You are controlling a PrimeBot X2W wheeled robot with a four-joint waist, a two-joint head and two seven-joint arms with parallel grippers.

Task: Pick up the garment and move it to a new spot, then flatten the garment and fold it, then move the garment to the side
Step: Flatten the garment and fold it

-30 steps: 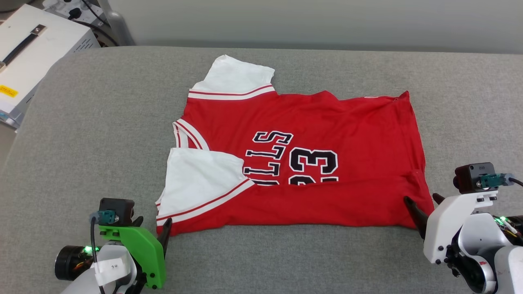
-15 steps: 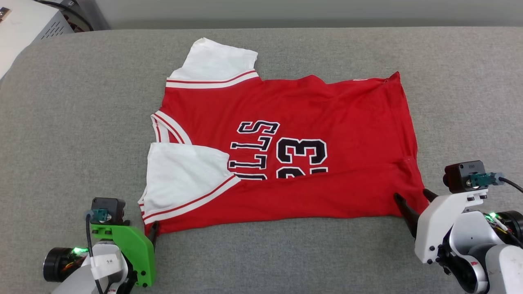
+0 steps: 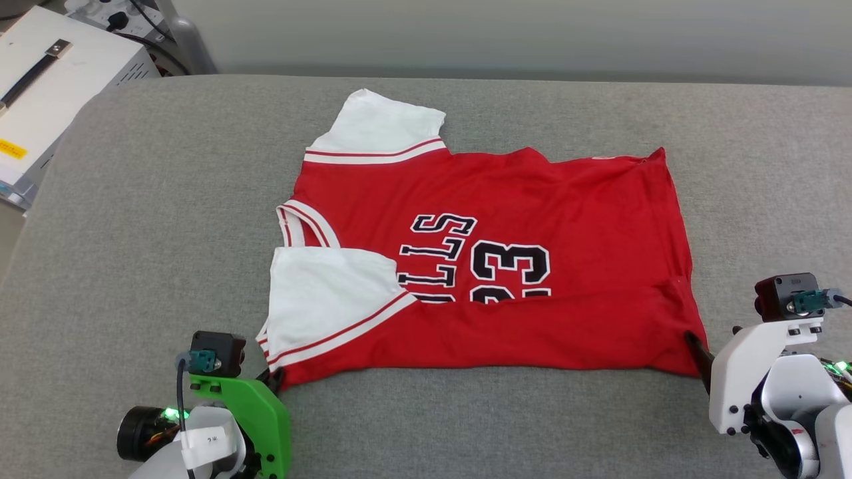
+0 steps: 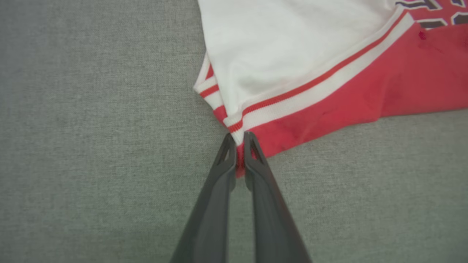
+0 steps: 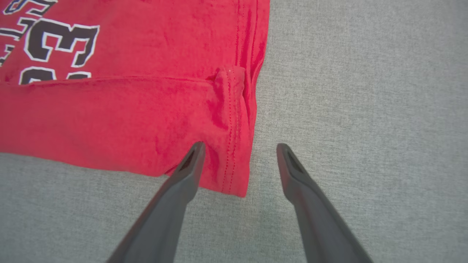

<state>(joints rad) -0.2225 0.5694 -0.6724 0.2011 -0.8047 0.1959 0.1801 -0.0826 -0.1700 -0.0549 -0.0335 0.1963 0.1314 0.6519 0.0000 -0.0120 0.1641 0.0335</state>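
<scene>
The garment [image 3: 506, 199] lies flat in the middle of the grey tabletop [image 3: 133, 199]. Its neck is to the left and its bottom hem is to the right. The near long side is folded over, so it hides the lower half of the black number and letters. The cloth is soft and red, with white sleeves and red and white stripes. One white sleeve lies on the fold and the other pokes out at the far side. The tabletop has a rough, woven grey cover.

The left arm comes in low at the near left, with a green plate and a small black camera on its wrist. The left claw [image 4: 239, 140] is pinched tight on the near left corner of the garment, right by the striped edge.

The right arm comes in low at the near right, with a white plate. The right claw [image 5: 240, 145] is wide apart. One finger is over the red hem corner and the other is over the bare grey cover.
</scene>
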